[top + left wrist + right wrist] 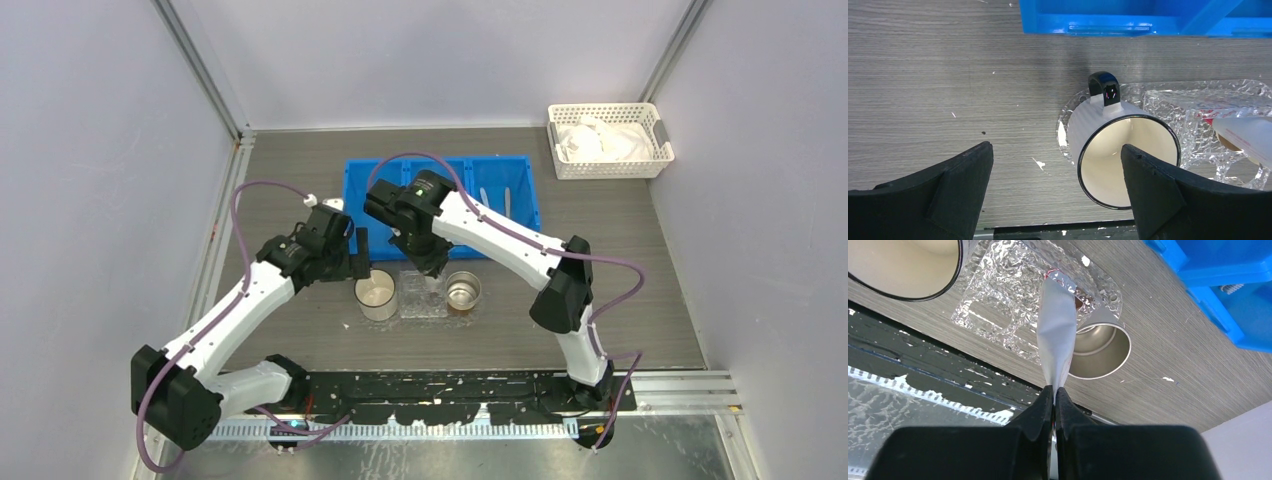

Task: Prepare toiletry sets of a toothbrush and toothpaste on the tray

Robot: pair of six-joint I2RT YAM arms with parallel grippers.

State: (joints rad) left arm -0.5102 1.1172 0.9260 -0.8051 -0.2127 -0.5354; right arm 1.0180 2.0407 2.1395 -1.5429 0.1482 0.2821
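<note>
The clear moulded tray lies between a white mug and a metal cup. My right gripper is shut on the pointed end of a white toothpaste tube, its jaws pinched tight. The tube's far end, with a reddish tip, rests on or just above the tray. My left gripper is open and empty, just above the mug, with one finger over its rim. The tray and the tube show at the right of the left wrist view.
A blue three-compartment bin stands behind the tray, with slim items in its right compartments. A white lattice basket with white bags sits at the back right. The metal cup stands next to the tray.
</note>
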